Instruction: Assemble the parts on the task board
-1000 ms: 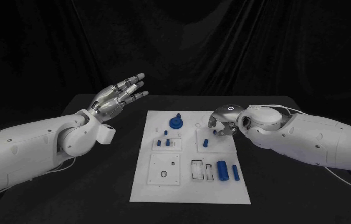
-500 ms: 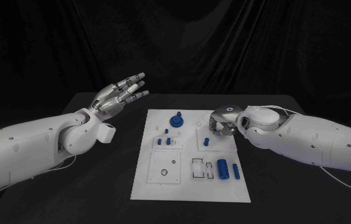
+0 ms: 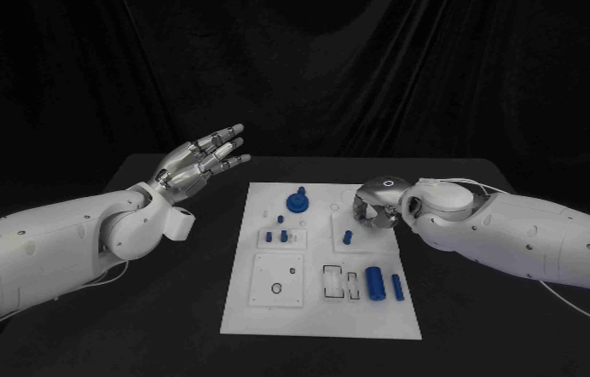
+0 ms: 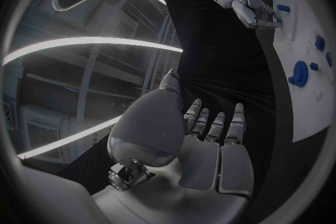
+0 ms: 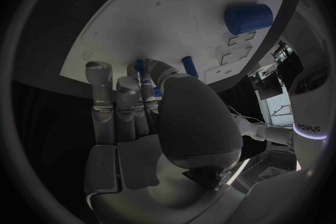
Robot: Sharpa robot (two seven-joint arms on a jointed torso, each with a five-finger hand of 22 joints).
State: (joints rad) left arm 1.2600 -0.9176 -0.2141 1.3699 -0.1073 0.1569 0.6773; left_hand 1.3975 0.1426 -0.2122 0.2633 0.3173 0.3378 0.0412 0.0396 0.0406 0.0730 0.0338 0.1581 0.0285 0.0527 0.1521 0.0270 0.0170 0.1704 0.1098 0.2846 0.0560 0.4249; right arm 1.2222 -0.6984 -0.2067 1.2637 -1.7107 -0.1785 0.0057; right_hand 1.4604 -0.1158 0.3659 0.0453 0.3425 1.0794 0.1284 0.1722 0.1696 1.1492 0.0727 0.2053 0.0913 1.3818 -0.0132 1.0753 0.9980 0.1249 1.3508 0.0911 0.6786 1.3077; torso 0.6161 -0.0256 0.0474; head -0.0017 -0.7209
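Black table (image 3: 160, 309), task board (image 3: 320, 326) holding blue parts (image 3: 373, 286); left hand (image 3: 197, 163) spread empty, right hand (image 3: 373, 207) grip unclear

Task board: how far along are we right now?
Early to midway, by the look of it. Done: a round blue part and small pegs stand in the task board. In hand: the right hand works at the board's far right edge, its fingers around a small blue piece. Left: two cylinders lie loose and the left hand hangs raised, holding nothing.
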